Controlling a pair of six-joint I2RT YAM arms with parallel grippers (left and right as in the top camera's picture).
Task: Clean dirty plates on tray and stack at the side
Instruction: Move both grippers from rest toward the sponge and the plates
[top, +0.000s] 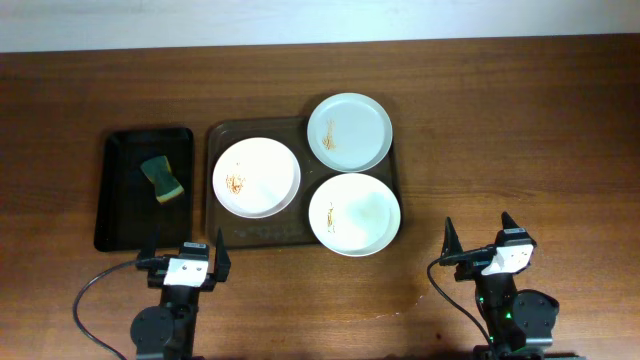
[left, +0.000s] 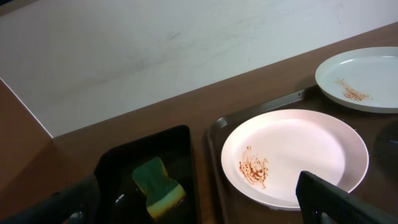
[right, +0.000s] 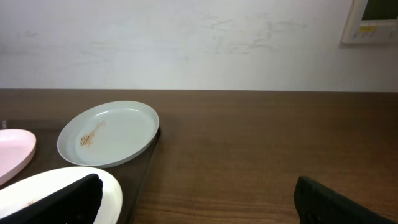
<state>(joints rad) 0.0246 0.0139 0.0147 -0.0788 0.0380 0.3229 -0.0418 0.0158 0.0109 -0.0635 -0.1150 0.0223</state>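
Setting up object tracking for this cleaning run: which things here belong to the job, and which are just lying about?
Job: pink plate, pale green plate, white plate, brown tray, sponge, black tray.
Just there: wall panel.

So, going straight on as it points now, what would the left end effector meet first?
Probably the right rim of the black tray, right of the sponge. The left edge of the brown tray lies close, so this is uncertain.
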